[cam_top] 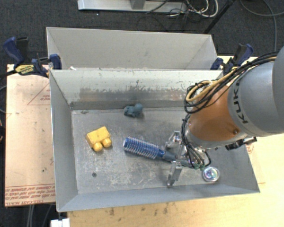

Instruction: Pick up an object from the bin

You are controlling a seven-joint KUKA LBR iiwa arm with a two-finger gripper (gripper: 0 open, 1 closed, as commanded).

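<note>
Grey metal bin with sloped walls and a scuffed floor, few things in it, all well apart except at the gripper. KUKA arm comes in from the right, its big grey link over the bin's right rim, an orange cover with looped cables on the wrist. Gripper is down at the floor, right of centre near the front wall, right at the handle end of a blue hairbrush. The brush lies flat, bristle head pointing left toward mid-floor, handle running under the gripper. Can't tell whether the gripper is clenched on the handle or released; wrist hardware hides it. Yellow toy block with two round studs sits left of the brush. Small blue-grey lump sits by the back wall. Small shiny round thing lies front right, just beside the gripper.
</note>
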